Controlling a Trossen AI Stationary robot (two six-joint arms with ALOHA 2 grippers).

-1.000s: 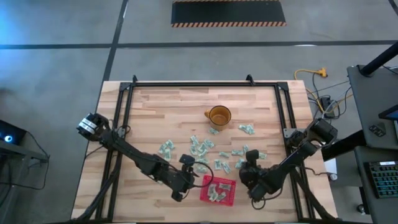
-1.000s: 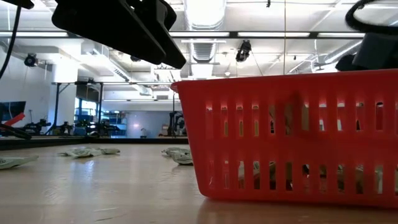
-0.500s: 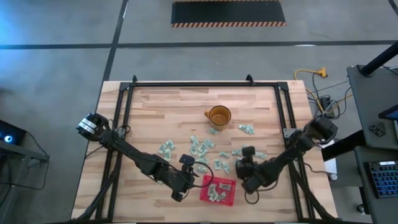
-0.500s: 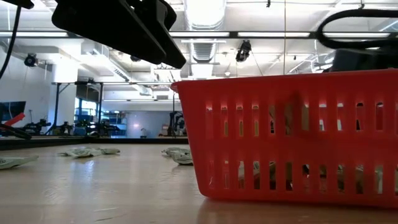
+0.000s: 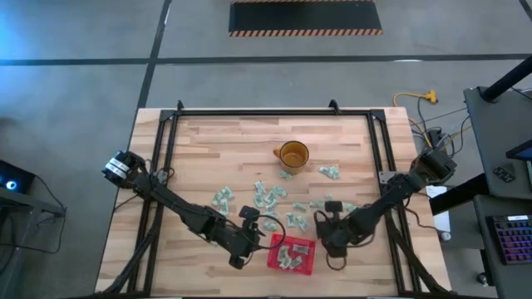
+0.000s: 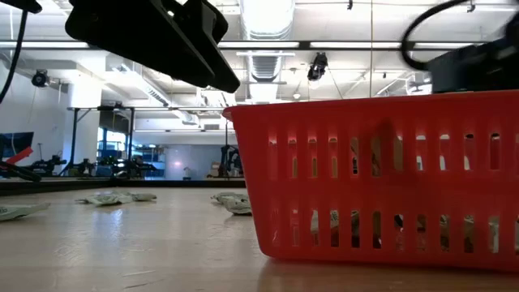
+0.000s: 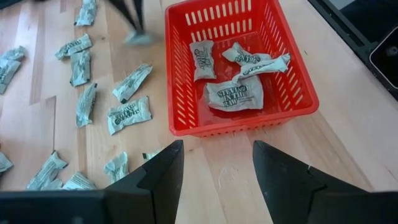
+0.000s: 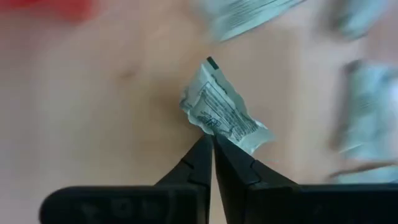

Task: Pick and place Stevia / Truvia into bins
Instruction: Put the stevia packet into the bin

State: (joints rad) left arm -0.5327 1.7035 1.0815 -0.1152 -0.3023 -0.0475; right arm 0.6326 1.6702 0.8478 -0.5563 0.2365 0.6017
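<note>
Many pale green and white Stevia packets (image 5: 270,199) lie scattered on the wooden table between the amber mug (image 5: 293,154) and the red bin (image 5: 293,253). Several more packets (image 7: 233,96) lie flat in the bin. My left gripper (image 7: 217,162) hovers open just outside the bin's wall, on its left side in the high view (image 5: 249,234). My right gripper (image 5: 322,223) is to the right of the bin's far corner, among the loose packets. It is shut on one crumpled packet (image 8: 221,112). My right gripper pinches the crumpled packet by one edge (image 8: 210,129), right at the tips of its two fingers. The fingers come steeply from above. The rest of the packet sticks out past the tips. I cannot tell whether it is clear of the table.
The mug stands at the table's far middle. A black frame rail (image 5: 274,114) runs along the far edge and down both sides. In the low view the bin (image 6: 381,178) fills the right half, with my left arm (image 6: 154,36) overhead. Bare wood lies at the table's left.
My right gripper has moved only a little, staying to the right of the bin's far corner, and its wrist has turned. The left arm and the bin have kept still.
</note>
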